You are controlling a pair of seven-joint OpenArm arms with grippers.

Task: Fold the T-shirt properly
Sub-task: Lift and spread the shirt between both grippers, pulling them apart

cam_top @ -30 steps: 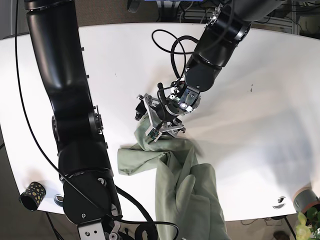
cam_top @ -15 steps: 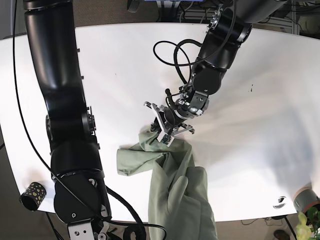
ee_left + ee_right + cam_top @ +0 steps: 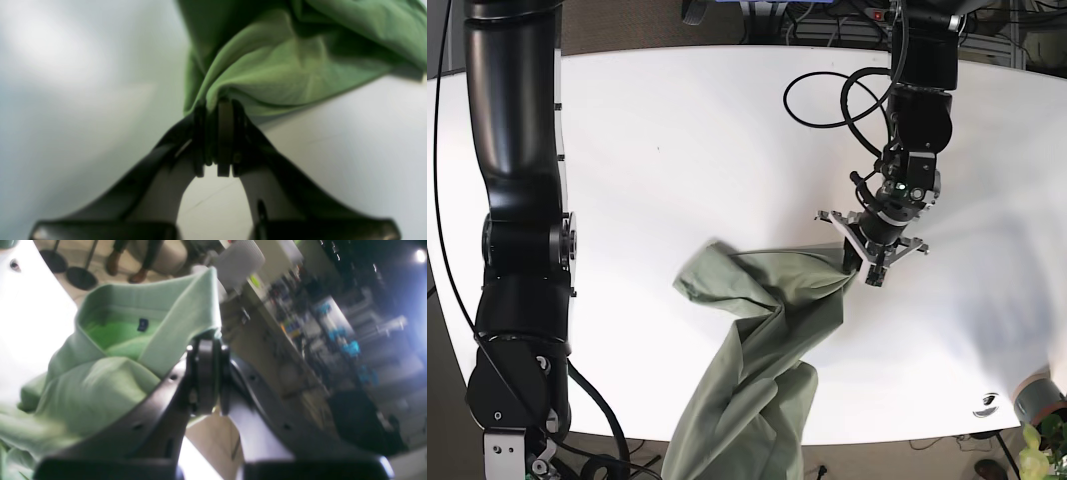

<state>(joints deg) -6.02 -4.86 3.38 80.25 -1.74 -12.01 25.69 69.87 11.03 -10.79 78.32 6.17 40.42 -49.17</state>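
Left gripper [image 3: 867, 266], clamping the T-shirt [image 3: 757, 350], has dragged it across the white table [image 3: 677, 150].

Evenly bright from overhead in the base view, with soft shadows beneath the T-shirt [image 3: 757, 330] on the white table [image 3: 677, 150]. Blurred and soft-focused in both wrist views. Dim, smeared background with a glaring light at upper right in the right wrist view.

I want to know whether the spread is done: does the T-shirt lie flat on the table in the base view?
No: the T-shirt is bunched, hangs over the table edge, and is pinched by the left gripper.
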